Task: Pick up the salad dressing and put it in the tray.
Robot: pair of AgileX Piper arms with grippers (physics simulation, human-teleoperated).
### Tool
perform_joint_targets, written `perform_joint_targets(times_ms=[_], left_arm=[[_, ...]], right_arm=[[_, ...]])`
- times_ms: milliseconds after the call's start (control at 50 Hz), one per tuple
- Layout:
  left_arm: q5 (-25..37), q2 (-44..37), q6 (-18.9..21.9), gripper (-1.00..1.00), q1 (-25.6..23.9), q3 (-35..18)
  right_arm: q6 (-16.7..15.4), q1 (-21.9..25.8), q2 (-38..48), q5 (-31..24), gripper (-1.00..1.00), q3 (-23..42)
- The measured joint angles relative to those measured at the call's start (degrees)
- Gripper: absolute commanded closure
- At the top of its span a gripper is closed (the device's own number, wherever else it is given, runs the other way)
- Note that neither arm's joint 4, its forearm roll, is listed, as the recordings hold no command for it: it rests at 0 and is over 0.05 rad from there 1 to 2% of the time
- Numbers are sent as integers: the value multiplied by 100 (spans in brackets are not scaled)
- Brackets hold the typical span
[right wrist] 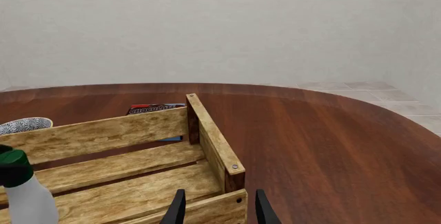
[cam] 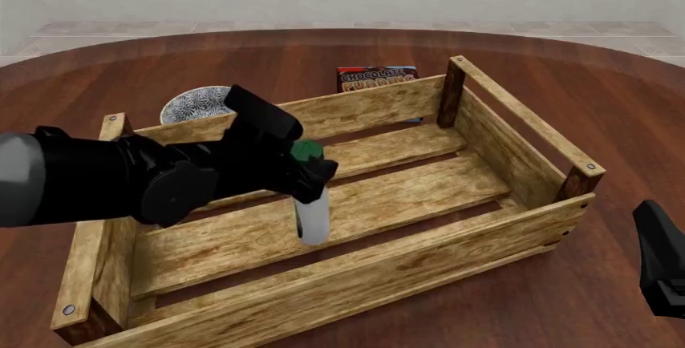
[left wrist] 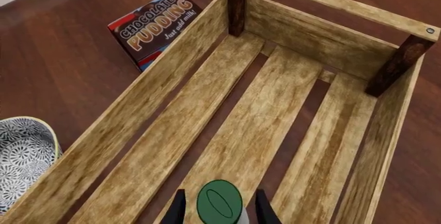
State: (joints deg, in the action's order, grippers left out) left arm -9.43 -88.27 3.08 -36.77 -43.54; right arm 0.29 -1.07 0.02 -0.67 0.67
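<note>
The salad dressing (cam: pixel 311 218), a slim white bottle with a dark green cap (left wrist: pixel 219 202), stands upright inside the tray (cam: pixel 364 274), over its middle plank. My left gripper (cam: pixel 305 173) is open around the bottle's cap, with a finger on either side. Whether the bottle's base touches the plank floor (left wrist: pixel 255 110) I cannot tell. The bottle (right wrist: pixel 28 201) also shows in the right wrist view. My right gripper (right wrist: pixel 217 211) is open with nothing between its fingers. It hovers outside the tray's near right corner, and only its edge (cam: pixel 663 272) shows in the front view.
A red-and-dark chocolate pudding box (cam: pixel 377 78) lies on the table just behind the tray's far wall. A blue-white patterned bowl (cam: pixel 198 103) sits behind the tray's far left end. Dark wood table surrounds the tray.
</note>
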Motion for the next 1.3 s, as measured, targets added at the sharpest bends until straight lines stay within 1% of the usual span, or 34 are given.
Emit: perform_joint_targets(times_ms=[600, 940, 1300], left_arm=[[251, 269, 53, -100, 31, -156], [538, 590, 130, -100, 35, -350], [914, 1133, 252, -100, 35, -534]], right_arm=[[-25, 7, 0, 3, -100, -7], [-26, 14, 0, -1, -100, -11], [-17, 7, 0, 6, -100, -14]])
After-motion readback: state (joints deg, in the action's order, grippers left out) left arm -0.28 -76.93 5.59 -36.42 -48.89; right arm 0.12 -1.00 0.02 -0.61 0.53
